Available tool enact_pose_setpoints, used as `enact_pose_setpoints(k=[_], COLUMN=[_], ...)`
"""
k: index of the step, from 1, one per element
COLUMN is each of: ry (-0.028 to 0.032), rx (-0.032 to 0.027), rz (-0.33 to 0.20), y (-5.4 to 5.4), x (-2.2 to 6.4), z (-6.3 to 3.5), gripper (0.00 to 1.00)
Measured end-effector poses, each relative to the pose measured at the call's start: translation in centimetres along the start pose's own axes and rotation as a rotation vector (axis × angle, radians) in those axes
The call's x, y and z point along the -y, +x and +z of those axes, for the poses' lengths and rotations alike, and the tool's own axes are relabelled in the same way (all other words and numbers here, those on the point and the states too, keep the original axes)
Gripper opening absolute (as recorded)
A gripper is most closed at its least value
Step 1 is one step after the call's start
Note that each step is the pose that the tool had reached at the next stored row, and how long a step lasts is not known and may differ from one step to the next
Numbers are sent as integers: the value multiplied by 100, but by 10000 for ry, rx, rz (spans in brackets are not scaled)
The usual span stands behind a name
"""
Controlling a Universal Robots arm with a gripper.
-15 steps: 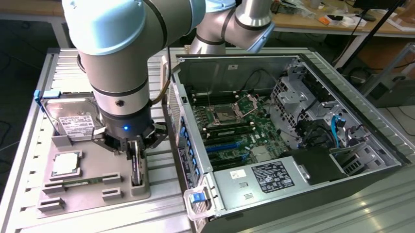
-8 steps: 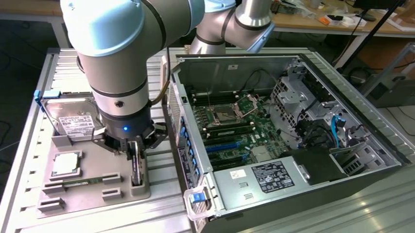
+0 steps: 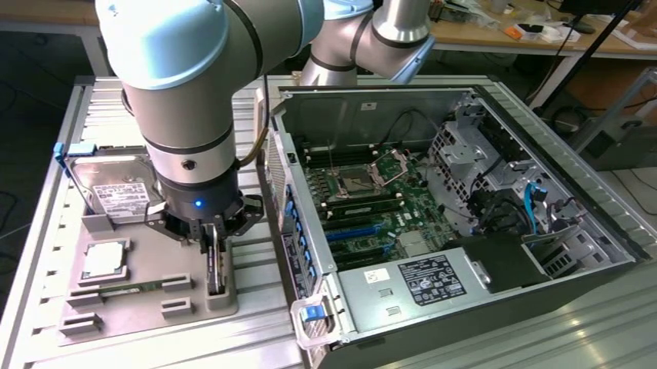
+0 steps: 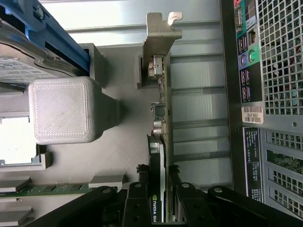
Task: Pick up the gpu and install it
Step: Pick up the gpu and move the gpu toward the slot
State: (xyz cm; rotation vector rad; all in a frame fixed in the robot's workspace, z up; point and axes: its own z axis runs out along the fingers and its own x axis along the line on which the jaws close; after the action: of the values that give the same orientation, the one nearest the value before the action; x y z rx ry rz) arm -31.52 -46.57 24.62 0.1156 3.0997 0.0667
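Straight below the tool (image 4: 158, 170), the gpu (image 4: 161, 118) stands edge-on along the grey tray (image 4: 128, 142); it is gripped.

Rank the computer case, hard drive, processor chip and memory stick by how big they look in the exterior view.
1. computer case
2. hard drive, partly behind the arm
3. processor chip
4. memory stick, longer than the chip but far thinner
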Motion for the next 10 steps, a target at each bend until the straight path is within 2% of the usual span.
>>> enact_pose_setpoints(k=[10], ry=[15], rx=[2], rz=[-1], y=[0], x=[0], z=[-9], gripper=[27])
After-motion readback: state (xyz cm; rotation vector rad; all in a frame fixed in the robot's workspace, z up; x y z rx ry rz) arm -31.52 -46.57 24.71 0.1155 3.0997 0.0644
